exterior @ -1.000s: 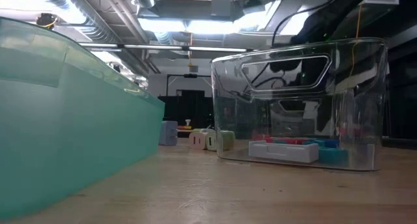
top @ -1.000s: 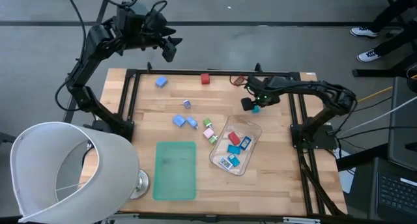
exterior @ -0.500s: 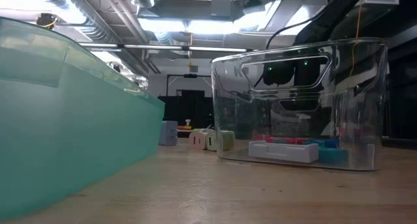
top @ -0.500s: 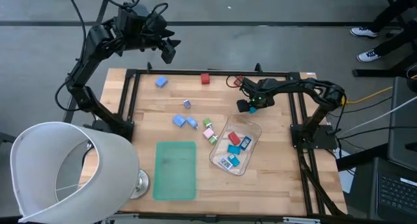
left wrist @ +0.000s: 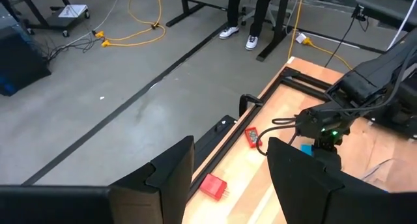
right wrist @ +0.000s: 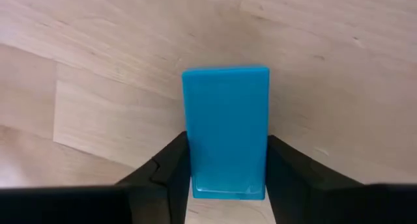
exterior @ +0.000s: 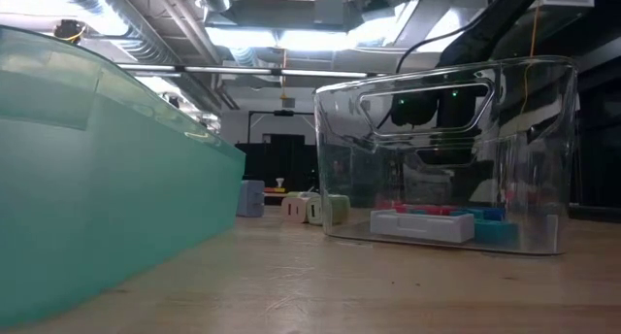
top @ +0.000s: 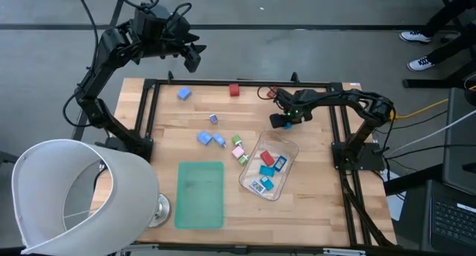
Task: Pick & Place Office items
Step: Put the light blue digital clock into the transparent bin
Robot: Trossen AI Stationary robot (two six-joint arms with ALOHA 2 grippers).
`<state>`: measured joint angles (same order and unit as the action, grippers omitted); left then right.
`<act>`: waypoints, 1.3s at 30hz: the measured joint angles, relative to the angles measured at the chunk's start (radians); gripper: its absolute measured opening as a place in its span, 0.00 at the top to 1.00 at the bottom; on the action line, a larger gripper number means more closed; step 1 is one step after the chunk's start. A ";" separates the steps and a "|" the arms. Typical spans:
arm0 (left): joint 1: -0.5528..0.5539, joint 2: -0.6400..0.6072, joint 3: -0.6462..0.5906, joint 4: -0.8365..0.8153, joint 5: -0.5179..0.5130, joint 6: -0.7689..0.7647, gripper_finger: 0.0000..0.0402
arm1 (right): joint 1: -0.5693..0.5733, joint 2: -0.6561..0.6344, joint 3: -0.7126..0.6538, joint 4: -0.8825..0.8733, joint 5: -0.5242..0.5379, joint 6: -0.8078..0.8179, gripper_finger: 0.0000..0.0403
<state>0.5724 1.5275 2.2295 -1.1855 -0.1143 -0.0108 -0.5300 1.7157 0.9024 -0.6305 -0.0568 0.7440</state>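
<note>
A: Right wrist view first: what is sitting closest to that camera?

B: The right gripper is clamping a blue block, its two dark fingers pressing against the block's sides, with bare wood of the table lying behind it.

A: And seen from above, where is that relative to the clear plastic tray?

B: The right gripper is hanging just beyond the tray's far end, close to it. Inside the tray, several small pieces are lying together: red, blue and teal, some with white labels.

A: What is lying on the tray's left?

B: A cluster of light green and pink blocks is sitting just beside the tray. Two blue pieces are lying a little farther left, and the green mat is lying flat to the tray's left, apart from it.

A: Farther out?

B: A blue block and a red block are resting near the table's far edge, well apart from the tray. The left gripper is hovering beyond that edge, high up, fingers standing apart and holding nothing.
</note>
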 joint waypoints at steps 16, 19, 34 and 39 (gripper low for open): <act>0.000 -0.192 0.000 0.134 -0.076 -0.022 0.54 | 0.020 -0.142 0.333 0.102 -0.198 -0.146 0.63; 0.000 -0.217 0.000 0.134 -0.076 -0.029 0.54 | 0.077 -0.164 0.457 0.095 -0.300 -0.210 0.63; 0.000 -0.236 0.000 0.073 -0.102 -0.012 0.55 | 0.497 -0.166 0.478 -0.256 -0.389 -0.297 0.63; -0.001 -0.223 0.000 0.063 -0.083 -0.012 0.55 | 0.543 -0.166 0.274 -0.211 -0.393 -0.240 0.63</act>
<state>0.5714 1.3040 2.2299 -1.1223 -0.1968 -0.0227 0.0125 1.5498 1.1765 -0.8418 -0.4493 0.5037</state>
